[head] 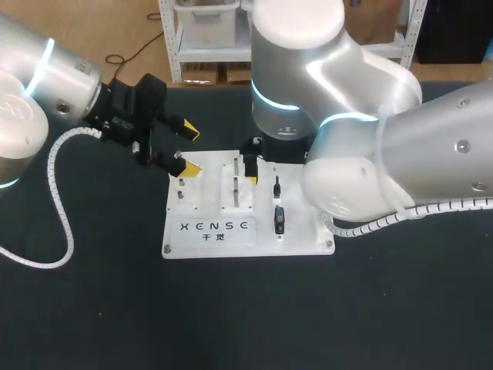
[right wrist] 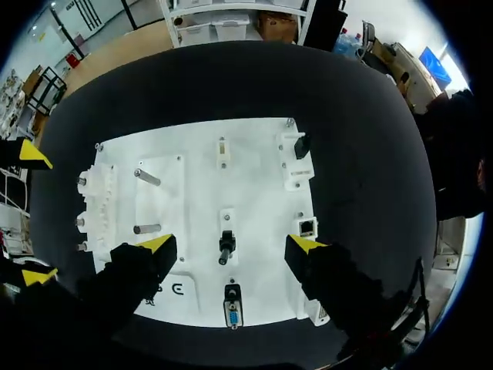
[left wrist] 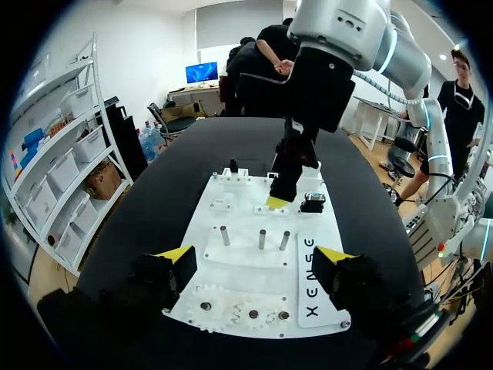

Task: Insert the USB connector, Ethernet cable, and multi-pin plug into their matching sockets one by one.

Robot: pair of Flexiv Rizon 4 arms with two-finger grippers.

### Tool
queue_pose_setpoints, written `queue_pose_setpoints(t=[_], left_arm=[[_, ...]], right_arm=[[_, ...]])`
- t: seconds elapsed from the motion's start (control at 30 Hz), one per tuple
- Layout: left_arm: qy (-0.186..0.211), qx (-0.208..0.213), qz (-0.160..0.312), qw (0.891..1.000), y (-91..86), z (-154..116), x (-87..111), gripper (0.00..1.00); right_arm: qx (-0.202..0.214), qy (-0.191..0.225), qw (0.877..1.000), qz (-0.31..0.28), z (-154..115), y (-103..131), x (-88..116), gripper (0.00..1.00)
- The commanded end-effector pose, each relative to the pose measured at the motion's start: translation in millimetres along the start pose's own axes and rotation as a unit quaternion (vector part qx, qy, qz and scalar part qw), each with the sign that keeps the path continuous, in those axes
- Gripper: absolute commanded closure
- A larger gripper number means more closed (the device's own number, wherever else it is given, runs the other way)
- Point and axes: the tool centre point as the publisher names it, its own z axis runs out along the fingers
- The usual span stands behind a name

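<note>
End effectors both stand spread, holding nothing. The right end effector [right wrist: 231, 243] points straight down at the white board [right wrist: 258, 193]. A small black plug [right wrist: 226, 245] sits on the board between its fingers, apart from both. That line-up looks chosen for a straight drop and pinch on the plug. Beside the small plug, nearer the board's edge, lies the multi-pin plug [right wrist: 231, 316]. Off to one side is a small square socket [right wrist: 306, 227], probably the Ethernet one. I can make out no cable, nor tell whether any plug is already seated. The left end effector [left wrist: 255, 253] hangs tilted over the board's opposite end, near a row of gears [left wrist: 243, 312], likely kept there clear of the other's work. The right arm [head: 400, 146] reaches in from the right and folds its wrist down over the board. The left arm [head: 46, 85] comes in from the left, wrist angled toward the board. The board lies flat mid-tabletop [head: 92, 308], within reach of both.
</note>
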Motion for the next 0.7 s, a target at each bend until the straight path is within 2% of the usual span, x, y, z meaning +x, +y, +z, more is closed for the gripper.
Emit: queue_pose_setpoints(t=[0.03,0.23,0.27,0.3,0.33,0.37,0.6,0.7], left_arm=[[-0.002,0.0,0.002,1.0,0.5,1,1.5,0.0],[-0.002,0.0,0.002,1.0,0.5,1,1.5,0.0],[-0.002,0.0,0.002,1.0,0.5,1,1.5,0.0],[-0.002,0.0,0.002,1.0,0.5,1,1.5,0.0],[-0.002,0.0,0.002,1.0,0.5,1,1.5,0.0],[-0.002,0.0,0.002,1.0,0.5,1,1.5,0.0],[-0.002,0.0,0.002,1.0,0.5,1,1.5,0.0],[-0.002,0.0,0.002,1.0,0.5,1,1.5,0.0]], right_arm=[[0.001,0.01,1.0,-0.008,8,2,3,0.12],[-0.001,0.015,1.0,-0.012,17,5,6,0.17],[-0.001,0.015,1.0,-0.013,18,6,5,0.22],[-0.001,0.015,1.0,-0.016,19,6,4,0.31],[-0.002,0.015,1.0,-0.018,20,6,3,0.45],[-0.002,0.015,1.0,-0.02,20,7,2,0.51],[-0.002,0.015,1.0,-0.024,20,6,-2,0.59],[-0.001,0.017,1.0,-0.025,21,5,-1,0.7]])
